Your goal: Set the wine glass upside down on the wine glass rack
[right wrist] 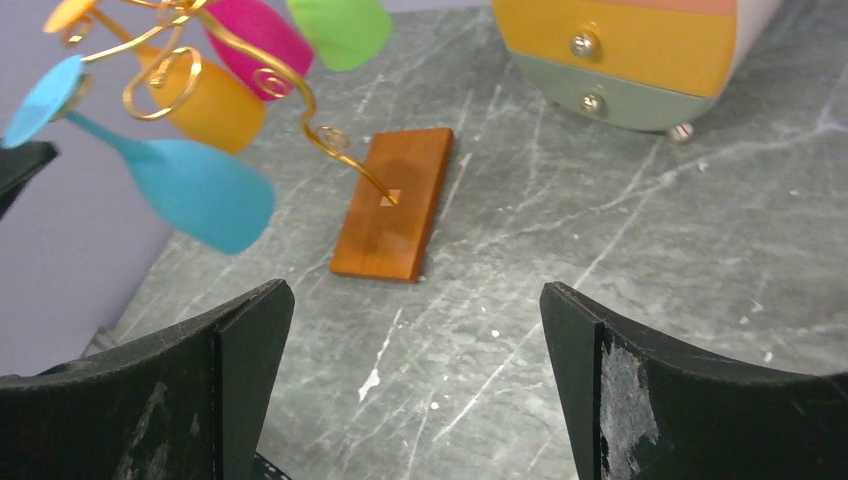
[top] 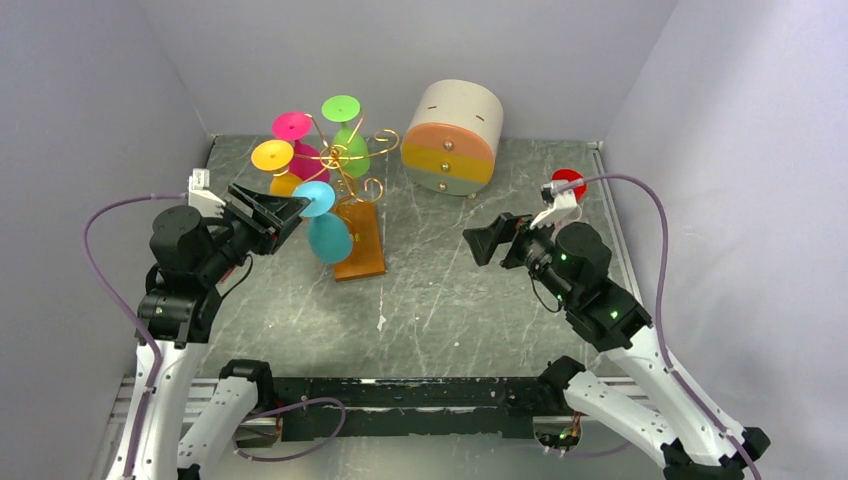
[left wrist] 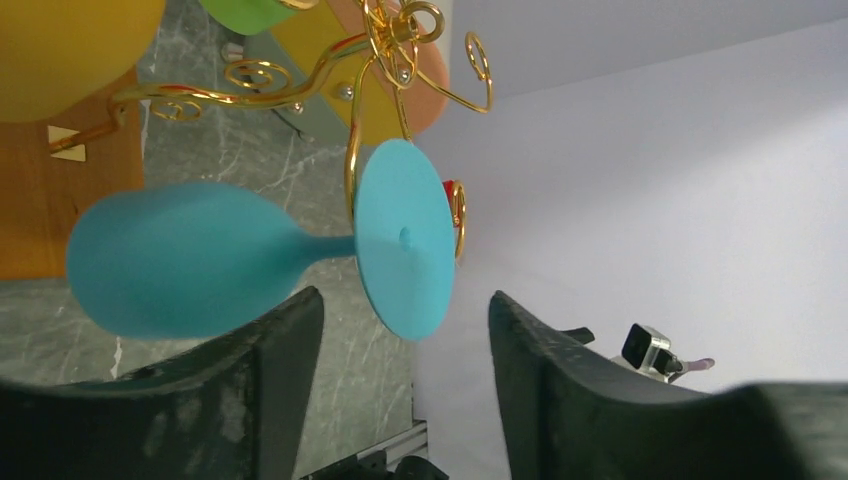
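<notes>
Release step, by my read. Teal wine glass (top: 328, 236) hangs bowl-down from the near-side scroll arm of the wine glass rack (top: 352, 160), foot up at the wire, bowl just left of the rack's wooden base (top: 362, 250).

Left gripper (top: 298, 207) sits just left of the rack, jaws apart either side of the glass foot, no contact that I can see. Right gripper (top: 478, 243) is well right of the rack, jaws wide, holding nothing.

Next move calls for a straight back-out away from the rack without clipping foot or bowl; the glass looks free to swing.

Unclear:
- Can't tell whether the foot is fully seated in the curl; left wrist view shows wire only at the foot's edge.
- Red object (top: 570, 181) far right of the rack is mostly behind the right arm, can't identify.
</notes>
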Available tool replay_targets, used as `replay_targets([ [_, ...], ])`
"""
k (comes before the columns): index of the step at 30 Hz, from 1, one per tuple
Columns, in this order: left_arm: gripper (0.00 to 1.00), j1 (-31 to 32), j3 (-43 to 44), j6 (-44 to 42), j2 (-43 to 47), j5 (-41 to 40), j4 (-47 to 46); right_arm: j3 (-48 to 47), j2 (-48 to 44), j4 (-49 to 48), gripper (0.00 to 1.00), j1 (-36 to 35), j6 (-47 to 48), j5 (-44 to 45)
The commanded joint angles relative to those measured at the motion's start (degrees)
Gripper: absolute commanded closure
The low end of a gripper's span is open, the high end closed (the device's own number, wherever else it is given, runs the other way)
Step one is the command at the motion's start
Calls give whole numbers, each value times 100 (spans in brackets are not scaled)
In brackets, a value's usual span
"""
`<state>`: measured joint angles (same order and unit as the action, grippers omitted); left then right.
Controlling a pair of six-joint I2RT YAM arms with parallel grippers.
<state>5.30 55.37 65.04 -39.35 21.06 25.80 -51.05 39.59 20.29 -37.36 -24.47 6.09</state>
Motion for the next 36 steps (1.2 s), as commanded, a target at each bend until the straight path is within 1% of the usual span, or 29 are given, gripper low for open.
replay_targets([
  [1,28,-47,198,-399,185,-268,259,-294,240,372,0,-29,-35,592],
  [6,11,-47,372,-917,272,-497,547,-485,627,663,0,-28,104,1232],
  [9,0,-47,434,-1475,392,-567,627,-603,934,1052,0,-30,139,2105],
  [12,1,-49,454,-2037,552,-399,577,-854,1355,1321,0,-22,373,2798],
  [15,0,-47,437,-2703,759,110,462,-996,1783,1413,1,10,597,3336],
  [17,0,-47,350,-3130,907,469,367,-1075,2007,1372,4,120,787,3440],
  [19,2,-47,218,-3526,1062,778,269,-1112,2191,1246,8,287,1031,3404],
  [21,3,-47,86,-3688,1232,780,231,-1156,2357,1141,14,488,1246,3302],
  [22,4,-47,15,-3759,1320,771,187,-1185,2476,1101,18,619,1339,3253],
  [25,5,-47,-232,-3952,1641,867,-27,-1281,2714,1020,34,1175,1585,3024],
  [28,7,-47,-411,-4157,1899,1039,-231,-1359,2913,1003,52,1541,1768,2874],
  [29,8,-47,-416,-4232,1947,1068,-232,-1379,2966,1011,56,1648,1787,2785],
  [31,8,-47,-356,-4338,1951,1076,-129,-1421,3063,1000,60,1856,1873,2590],
  [36,8,-47,-458,-4321,2006,1106,-162,-1618,3430,1139,62,2307,1976,2409],
])
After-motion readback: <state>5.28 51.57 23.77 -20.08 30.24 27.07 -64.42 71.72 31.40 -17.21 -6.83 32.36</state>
